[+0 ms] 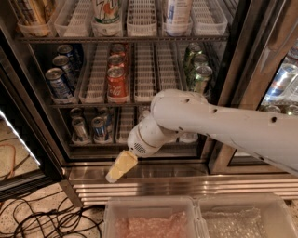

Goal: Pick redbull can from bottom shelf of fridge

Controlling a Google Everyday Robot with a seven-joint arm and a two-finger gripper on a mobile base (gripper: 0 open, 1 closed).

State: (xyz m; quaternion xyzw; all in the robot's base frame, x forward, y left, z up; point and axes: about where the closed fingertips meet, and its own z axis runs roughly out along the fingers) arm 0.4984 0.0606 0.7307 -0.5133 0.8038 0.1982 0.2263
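Note:
The fridge stands open in front of me. Its bottom shelf holds white slotted lane trays. Slim silver-and-blue redbull cans stand upright at its left, one beside it and one behind. My gripper, with yellowish tips, hangs from the white arm. It is below the shelf's front edge, over the steel base, right of and lower than the cans. It touches no can. The arm hides the right part of the bottom shelf.
The middle rack holds wider dark-blue cans, red cans and green cans. Bottles stand on the top rack. The ribbed steel base juts out below. Cables lie on the floor at left. Clear bins sit in front.

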